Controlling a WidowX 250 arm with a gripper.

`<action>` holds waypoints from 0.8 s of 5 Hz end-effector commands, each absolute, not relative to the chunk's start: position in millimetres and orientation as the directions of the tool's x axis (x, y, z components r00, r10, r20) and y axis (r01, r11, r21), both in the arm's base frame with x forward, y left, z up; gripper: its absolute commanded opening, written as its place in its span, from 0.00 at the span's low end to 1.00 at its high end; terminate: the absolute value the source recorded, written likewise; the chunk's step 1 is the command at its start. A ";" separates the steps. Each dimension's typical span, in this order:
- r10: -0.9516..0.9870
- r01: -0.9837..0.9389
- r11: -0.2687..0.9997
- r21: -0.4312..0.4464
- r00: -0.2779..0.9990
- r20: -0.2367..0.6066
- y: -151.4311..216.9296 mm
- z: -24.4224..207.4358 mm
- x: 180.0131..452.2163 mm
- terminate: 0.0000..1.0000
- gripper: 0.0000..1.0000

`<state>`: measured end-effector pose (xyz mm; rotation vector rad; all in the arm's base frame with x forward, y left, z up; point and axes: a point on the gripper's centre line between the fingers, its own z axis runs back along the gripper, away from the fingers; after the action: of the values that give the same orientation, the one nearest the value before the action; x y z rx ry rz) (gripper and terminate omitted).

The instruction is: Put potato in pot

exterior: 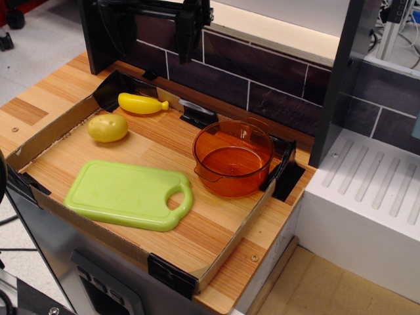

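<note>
**Potato on the desk, pot beside it**

This is the one view, looking down from the front.

My fingers (188, 29) hang high up at the back, near the dark brick wall (262, 72). They are black against a dark background, but I can tell they are spread wide apart. They hold nothing that I can see.

The potato (107, 127) is pale yellow and round like an egg. It lies on the wooden desk (210, 223), at the back left, near the low cardboard wall (52, 134) that runs around the desk. It is not in the pot.

The pot (233, 158) is orange and see-through. It stands upright on the right side, well apart from the potato. Its little lip points to the front left. Nothing is inside it.

A long yellow toy (142, 103) lies just behind the potato, close to the back wall. It does not touch the potato.

A green board (128, 195) lies flat at the front, between the potato and the near edge. Its handle end, with a hole in it, is near the pot.
</note>
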<state>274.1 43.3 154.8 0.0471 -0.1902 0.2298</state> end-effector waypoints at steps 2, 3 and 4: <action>-0.037 0.013 0.994 0.105 0.970 0.238 57.2 158.6 275.4 0.00 1.00; -0.273 0.262 0.961 0.086 0.946 0.176 93.7 171.4 275.2 0.00 1.00; -0.454 0.455 0.890 0.018 0.884 0.107 120.4 152.4 278.4 0.00 1.00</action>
<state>268.9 118.0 136.7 -0.0428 -0.0625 -0.4762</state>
